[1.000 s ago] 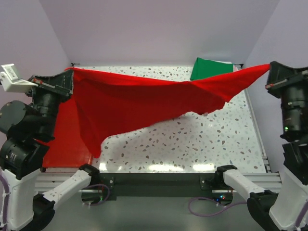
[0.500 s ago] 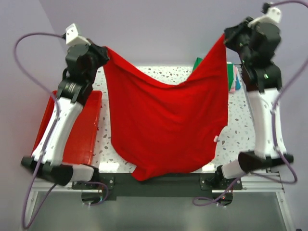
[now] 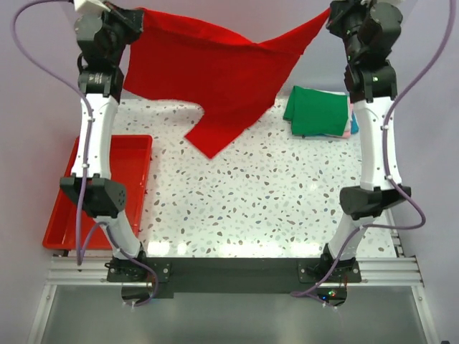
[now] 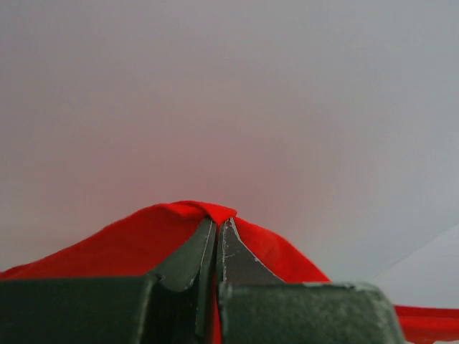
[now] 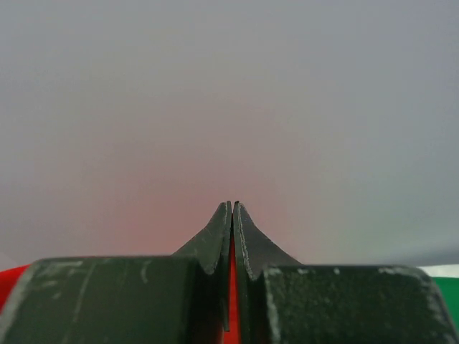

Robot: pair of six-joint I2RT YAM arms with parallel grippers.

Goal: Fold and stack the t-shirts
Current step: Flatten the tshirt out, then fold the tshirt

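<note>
Hanging high above speckled white table [image 3: 272,201]: plain bright red cloth t-shirt [image 3: 215,68], spread between both raised arms, lower point drooping toward centre. Left gripper [image 3: 131,14] and right gripper [image 3: 331,14] each pinching top corner. Folded green t-shirt [image 3: 319,111] far right, atop pink, white, teal folded edges [image 3: 351,123]. Rigid red plastic tray [image 3: 61,215] at left edge.
Left wrist: left gripper [image 4: 216,226] clamped on red fold [image 4: 143,229].
Right wrist: right gripper [image 5: 232,209] closed tight, thin red sliver [image 5: 232,287] between fingers; green patch [image 5: 448,287] at lower right.

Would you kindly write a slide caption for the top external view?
Left gripper and right gripper hold the red t-shirt stretched above the table; a folded green t-shirt lies at far right.
</note>
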